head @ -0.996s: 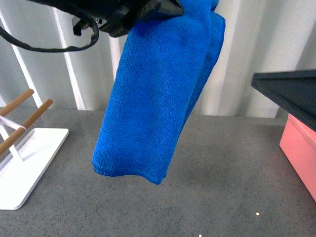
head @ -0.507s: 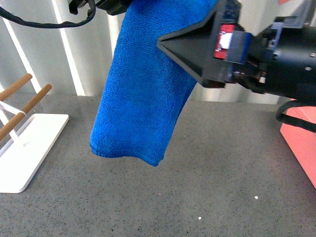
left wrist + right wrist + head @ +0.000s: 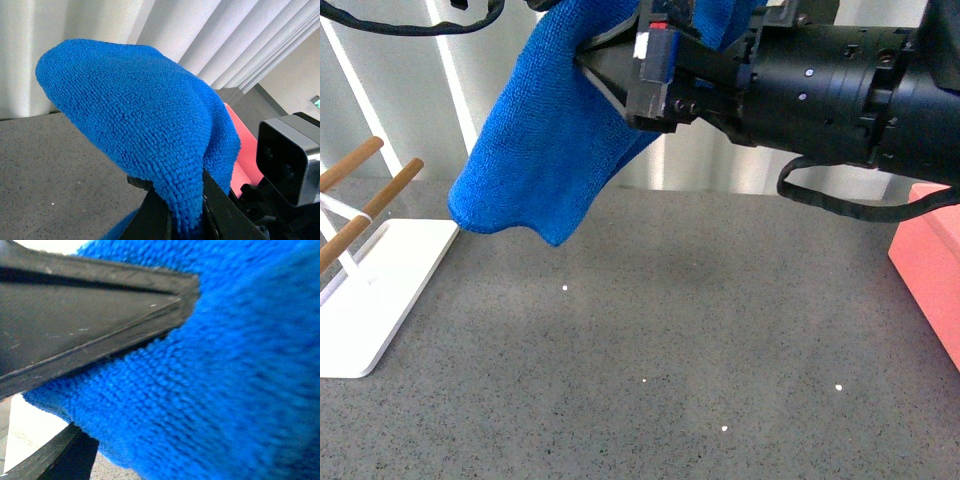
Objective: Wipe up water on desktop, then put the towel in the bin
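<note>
The bright blue towel (image 3: 535, 150) hangs high above the dark grey desktop (image 3: 720, 330), its lower edge swung out to the left. My left gripper (image 3: 186, 220) is shut on a fold of the towel (image 3: 135, 115); in the front view it is almost out of frame at the top. My right gripper (image 3: 615, 65) is open and pushed into the hanging towel from the right. In the right wrist view the towel (image 3: 225, 390) fills the frame between the open fingers (image 3: 90, 315). The salmon-pink bin (image 3: 932, 270) stands at the right edge and also shows in the left wrist view (image 3: 241, 155).
A white rack base (image 3: 375, 290) with two wooden bars (image 3: 365, 205) stands at the left on the desktop. A few tiny white dots speckle the surface. Pale vertical panels form the back wall. The right arm's black body spans the upper right.
My right arm has moved left, its fingers now in the towel. The towel's lower edge has swung up and to the left.
</note>
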